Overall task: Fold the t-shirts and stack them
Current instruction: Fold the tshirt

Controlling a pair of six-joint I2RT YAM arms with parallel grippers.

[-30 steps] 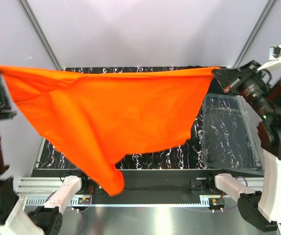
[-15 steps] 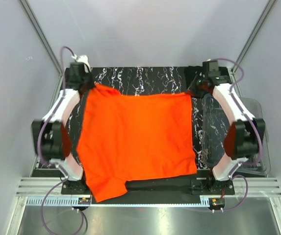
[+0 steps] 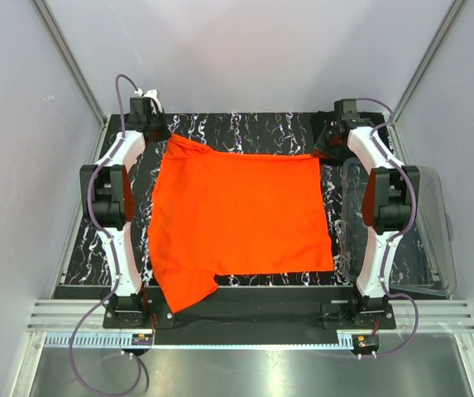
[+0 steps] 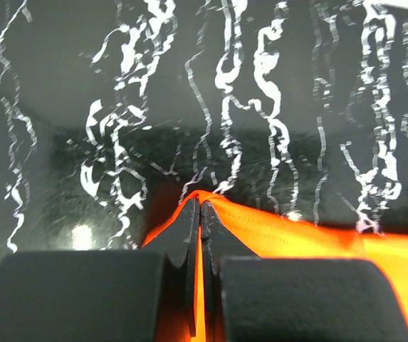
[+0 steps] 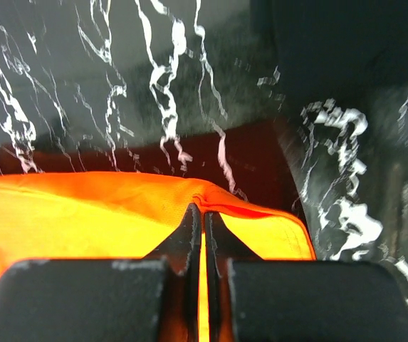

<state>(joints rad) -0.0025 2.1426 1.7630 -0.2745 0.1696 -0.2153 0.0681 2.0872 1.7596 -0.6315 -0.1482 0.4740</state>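
The orange-red t-shirt (image 3: 237, 217) lies spread on the black marbled table (image 3: 245, 128), its near left corner hanging toward the front edge. My left gripper (image 3: 164, 135) is shut on the shirt's far left corner (image 4: 260, 228); in the left wrist view the gripper (image 4: 200, 204) pinches the cloth edge just above the table. My right gripper (image 3: 326, 150) is shut on the far right corner (image 5: 118, 214); in the right wrist view the gripper (image 5: 203, 209) pinches the hem. The black t-shirt lies at the table's far right corner, partly hidden by the right gripper.
A clear plastic bin (image 3: 402, 223) stands at the table's right side, beside the right arm (image 3: 381, 198). The left arm (image 3: 108, 194) stretches along the table's left edge. Grey walls close in the back and sides.
Both arms held the shirt high in the air, then brought it down and stretched out toward the back. The shirt now lies flatter and slightly farther right and back.
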